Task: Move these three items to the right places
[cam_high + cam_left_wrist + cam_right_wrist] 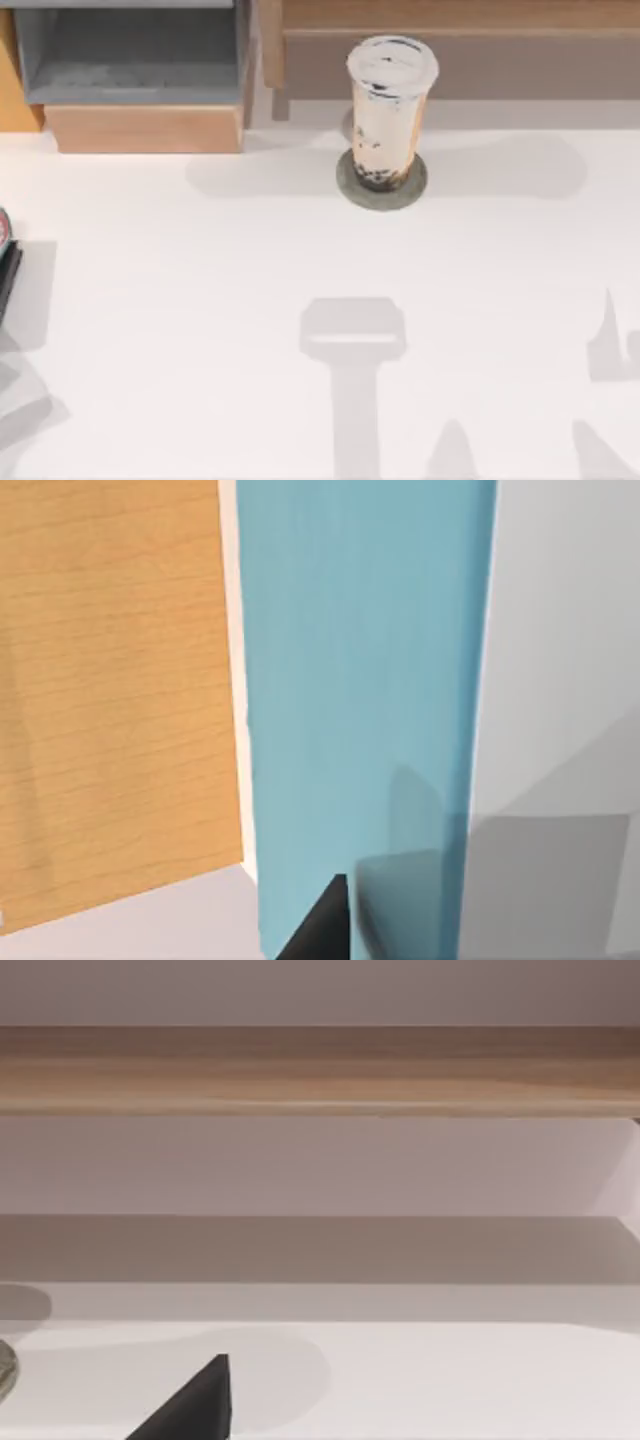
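Light: bright, even, from above.
Shadows: soft grey patches on the table (200,330), lower frame and beside the cup (385,110).
Glare: faint on the cup's lid.

A light wooden panel (110,700) with visible grain stands beside a tall upright blue surface (365,680), a thin pale strip running between them. On the far side of the blue surface lies a plain white-grey area (560,630) crossed by soft grey shadows. A dark pointed fingertip of the left end effector (322,925) juts in at the edge, over the blue surface.
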Controlling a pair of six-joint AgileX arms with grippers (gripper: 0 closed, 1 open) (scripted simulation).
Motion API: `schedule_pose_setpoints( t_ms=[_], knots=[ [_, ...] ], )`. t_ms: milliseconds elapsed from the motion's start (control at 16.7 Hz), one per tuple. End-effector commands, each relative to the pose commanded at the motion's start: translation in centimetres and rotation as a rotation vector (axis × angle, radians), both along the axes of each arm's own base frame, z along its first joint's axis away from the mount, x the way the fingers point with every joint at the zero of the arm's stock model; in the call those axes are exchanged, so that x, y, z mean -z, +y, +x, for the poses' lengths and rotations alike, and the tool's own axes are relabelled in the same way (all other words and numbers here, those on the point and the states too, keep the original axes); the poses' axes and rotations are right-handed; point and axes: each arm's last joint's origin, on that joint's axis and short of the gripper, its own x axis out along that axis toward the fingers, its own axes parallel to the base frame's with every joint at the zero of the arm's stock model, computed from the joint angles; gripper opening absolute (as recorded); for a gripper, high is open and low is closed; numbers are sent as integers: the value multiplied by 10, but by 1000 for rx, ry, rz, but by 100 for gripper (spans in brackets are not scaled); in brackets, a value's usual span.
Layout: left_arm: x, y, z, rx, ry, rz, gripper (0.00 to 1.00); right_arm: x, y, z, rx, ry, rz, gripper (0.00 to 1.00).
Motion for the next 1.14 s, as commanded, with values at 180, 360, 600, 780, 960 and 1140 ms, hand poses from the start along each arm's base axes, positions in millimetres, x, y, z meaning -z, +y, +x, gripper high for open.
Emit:
schedule_pose_setpoints(
  t_ms=[180, 360, 600, 780, 960, 1140],
  knots=[
    [0, 0, 0, 0, 0, 0, 23, 0, 0, 0, 0, 0, 0, 100],
    [0, 0, 0, 0, 0, 0, 45, 0, 0, 0, 0, 0, 0, 100],
    [0, 0, 0, 0, 0, 0, 75, 0, 0, 0, 0, 0, 0, 100],
    [0, 0, 0, 0, 0, 0, 98, 0, 0, 0, 0, 0, 0, 100],
    [0, 0, 0, 0, 0, 0, 100, 0, 0, 0, 0, 0, 0, 100],
    [0, 0, 0, 0, 0, 0, 100, 0, 0, 0, 0, 0, 0, 100]
  ],
)
